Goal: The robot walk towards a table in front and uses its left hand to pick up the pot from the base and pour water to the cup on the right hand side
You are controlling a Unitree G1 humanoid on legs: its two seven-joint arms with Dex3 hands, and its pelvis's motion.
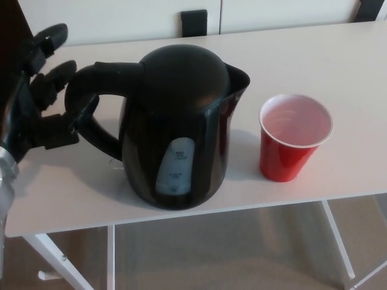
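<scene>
Left robot hand [42, 90], black with thick fingers, sits spread wide beside the curved handle [91, 103] of the glossy black plastic electric kettle [178, 127], holding nothing; one lower finger seems to reach into the handle loop, though contact is hard to confirm. The kettle stands upright near the front of the white surface [351, 66], its spout turned toward the red plastic cup with a white interior [294, 138] just beside it. No right hand shows. Risks, as I judge them: closing off-centre could twist or shove the kettle into the light cup, toppling it; a loose hold on the handle could let the kettle swing and spill during the pour.
</scene>
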